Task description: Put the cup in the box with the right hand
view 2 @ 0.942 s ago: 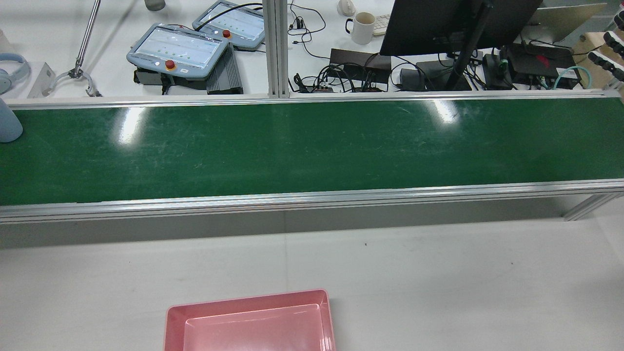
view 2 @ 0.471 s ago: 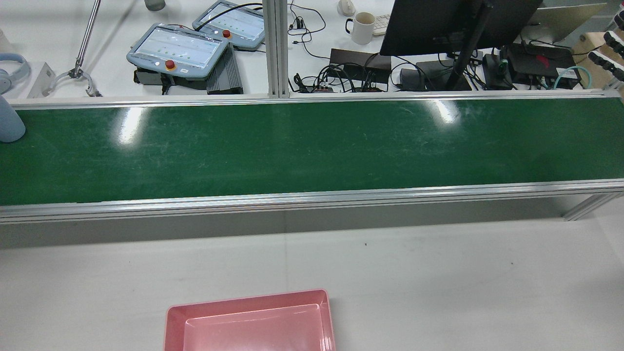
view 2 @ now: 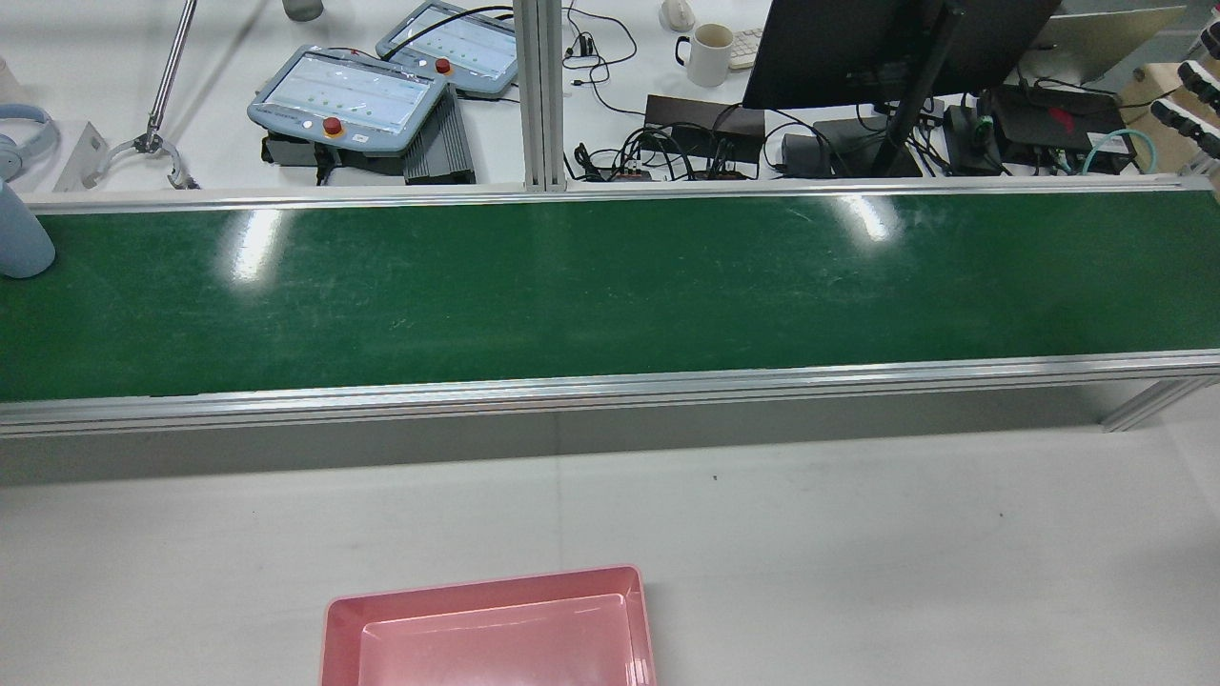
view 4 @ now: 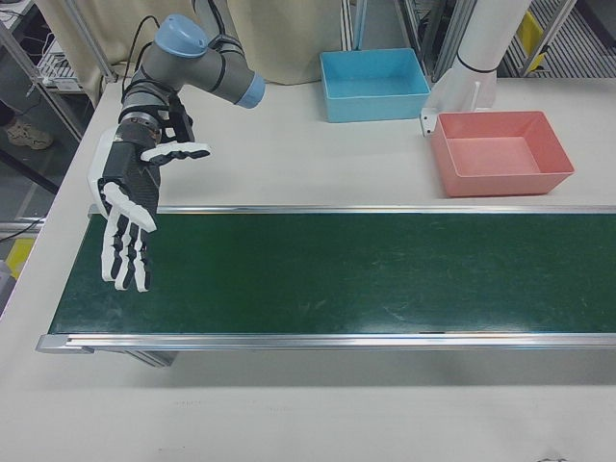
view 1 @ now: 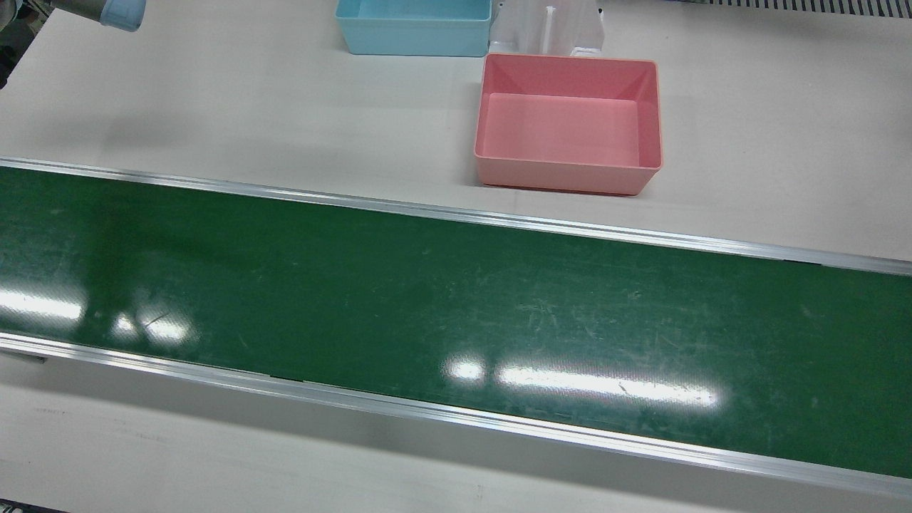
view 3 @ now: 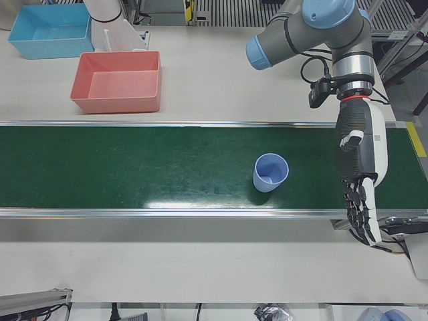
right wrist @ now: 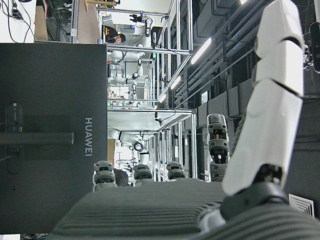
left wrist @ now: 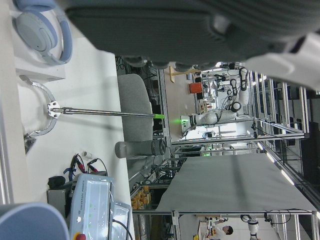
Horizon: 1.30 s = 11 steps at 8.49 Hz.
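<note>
A light blue cup (view 3: 270, 172) stands upright on the green conveyor belt (view 3: 134, 167); the rear view shows only part of the cup (view 2: 23, 240) at its left edge. My left hand (view 3: 359, 164) hangs open to the right of the cup, fingers pointing nearly level, not touching it. My right hand (view 4: 125, 207) is open with fingers spread above the other end of the belt (view 4: 337, 269), far from the cup. The pink box (view 3: 114, 105) sits empty on the white table behind the belt, also seen as the pink box (view 1: 563, 174) in the front view.
A blue box (view 4: 375, 87) stands beside the pink box (view 4: 505, 183) near an arm pedestal (view 4: 462, 87). Aluminium rails (view 1: 456, 214) border the belt. Behind the belt in the rear view are teach pendants (view 2: 348, 95), a monitor (view 2: 858, 48) and cables.
The cup at the left edge of the rear view has slid slightly to the right along the belt. Nothing else has moved.
</note>
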{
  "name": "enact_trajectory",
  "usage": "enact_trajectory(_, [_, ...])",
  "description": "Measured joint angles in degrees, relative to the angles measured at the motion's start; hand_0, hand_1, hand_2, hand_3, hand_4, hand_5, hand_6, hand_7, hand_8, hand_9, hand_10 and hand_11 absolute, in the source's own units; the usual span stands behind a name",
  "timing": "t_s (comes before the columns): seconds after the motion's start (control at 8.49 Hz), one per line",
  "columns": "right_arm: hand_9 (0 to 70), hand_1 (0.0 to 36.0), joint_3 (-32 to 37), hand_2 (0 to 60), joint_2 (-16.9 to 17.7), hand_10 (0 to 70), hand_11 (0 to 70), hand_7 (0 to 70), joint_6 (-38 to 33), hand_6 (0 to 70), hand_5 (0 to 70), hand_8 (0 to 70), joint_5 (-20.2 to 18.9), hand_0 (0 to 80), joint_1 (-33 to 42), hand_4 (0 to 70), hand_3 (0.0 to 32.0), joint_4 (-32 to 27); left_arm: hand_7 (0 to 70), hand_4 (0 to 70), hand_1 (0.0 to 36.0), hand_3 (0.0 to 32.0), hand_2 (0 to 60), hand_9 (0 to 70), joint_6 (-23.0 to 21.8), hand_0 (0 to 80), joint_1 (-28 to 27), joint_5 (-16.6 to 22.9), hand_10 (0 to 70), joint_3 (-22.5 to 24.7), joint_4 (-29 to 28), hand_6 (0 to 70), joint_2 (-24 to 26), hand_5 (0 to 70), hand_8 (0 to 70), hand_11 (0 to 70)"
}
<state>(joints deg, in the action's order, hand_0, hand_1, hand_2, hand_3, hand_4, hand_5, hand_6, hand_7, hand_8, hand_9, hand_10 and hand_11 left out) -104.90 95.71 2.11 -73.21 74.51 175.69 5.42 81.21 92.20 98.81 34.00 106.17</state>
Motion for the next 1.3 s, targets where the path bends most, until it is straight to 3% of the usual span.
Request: enact_trajectory(1.3, [3.3, 20.0, -0.04, 11.6, 0.0, 4.9, 8.8, 9.6, -0.03, 1.4, 6.2, 4.2, 0.0, 51.7, -0.01, 8.4, 15.8, 0.0, 0.0, 0.0, 0.0, 0.0, 0.0, 0.0, 0.0, 0.0, 0.0, 0.0, 0.0, 0.03, 0.0, 0.0, 0.0, 0.0, 0.0, 0.0])
